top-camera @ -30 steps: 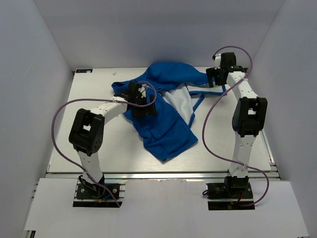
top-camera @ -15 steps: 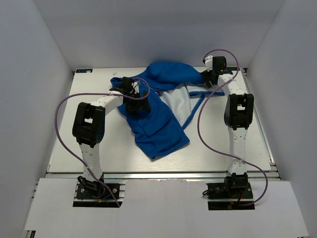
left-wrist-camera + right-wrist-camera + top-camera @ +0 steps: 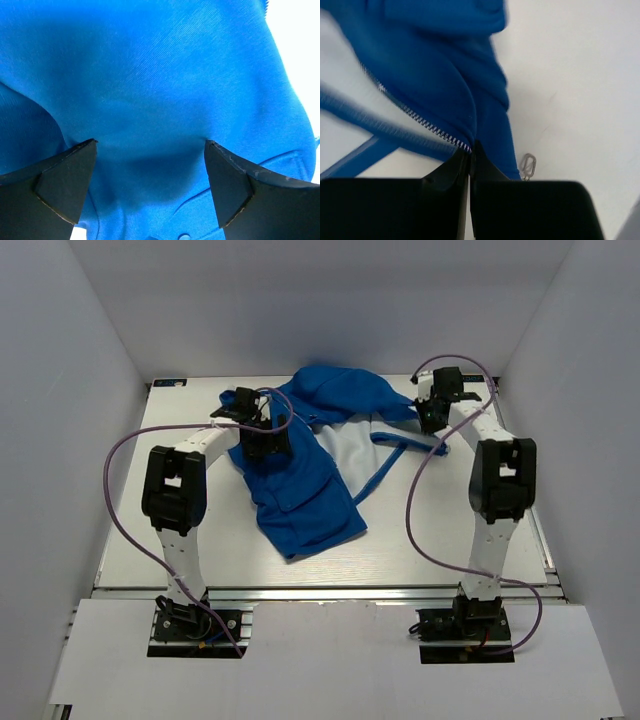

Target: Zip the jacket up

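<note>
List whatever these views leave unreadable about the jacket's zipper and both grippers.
1. Top external: the left gripper has its fingertips hidden under its own wrist, so its contact with the jacket is unreadable.
2. Left wrist: blue fabric fills the frame and only a short bit of zipper shows, at the top right.
3. Right wrist: the zipper teeth smear into blur toward the left edge. The silvery pull has its attachment hidden behind the right gripper.
4. Top external: the pull is too small to find.

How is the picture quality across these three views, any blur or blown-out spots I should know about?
Top external: evenly lit and sharp, no glare on the jacket or the table. Left wrist: top right corner blown out to white, fabric crisp beyond the open left gripper. Right wrist: left of frame smeared by blur, zipper teeth near the shut right gripper clearer.
</note>
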Tool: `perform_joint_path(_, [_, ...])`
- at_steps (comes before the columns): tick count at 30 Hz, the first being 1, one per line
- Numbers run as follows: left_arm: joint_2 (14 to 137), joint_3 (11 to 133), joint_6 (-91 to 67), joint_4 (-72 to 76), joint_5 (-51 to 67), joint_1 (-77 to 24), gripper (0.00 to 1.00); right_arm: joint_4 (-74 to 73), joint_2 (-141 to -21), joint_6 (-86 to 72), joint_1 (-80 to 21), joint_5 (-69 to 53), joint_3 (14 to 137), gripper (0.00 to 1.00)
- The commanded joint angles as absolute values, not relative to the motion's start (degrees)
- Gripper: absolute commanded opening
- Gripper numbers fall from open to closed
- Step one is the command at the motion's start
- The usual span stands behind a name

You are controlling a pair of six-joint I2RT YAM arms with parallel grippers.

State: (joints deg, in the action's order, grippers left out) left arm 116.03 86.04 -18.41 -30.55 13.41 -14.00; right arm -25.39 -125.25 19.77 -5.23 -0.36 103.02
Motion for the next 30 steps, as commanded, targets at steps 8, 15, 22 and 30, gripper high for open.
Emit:
perform_joint_path(8, [109.2,94.5,-16.1,-29.4,18.9,-15.4,0.98,-23.5,-96.9,-3.3,-19.3,-5.1,67.1,0.0])
perform_joint_path(15, [116.2,102.8,-15.0,-26.7,15.6,-22.5,0.98,-22.2,-91.1,-6.8,-20.7,-3.1,62.3,0.0])
perform_joint_path(22, [127.4,115.2,-19.4,-28.7,14.9,-23.0,0.98,-22.5,-88.9,-5.5,-20.7,0.4,61.4,0.0])
perform_joint_path(30, [129.5,113.9,-21.7,-27.1,12.0,-23.5,0.98,-22.5,-88.8,-4.9,-20.7,2.9,61.7,0.0])
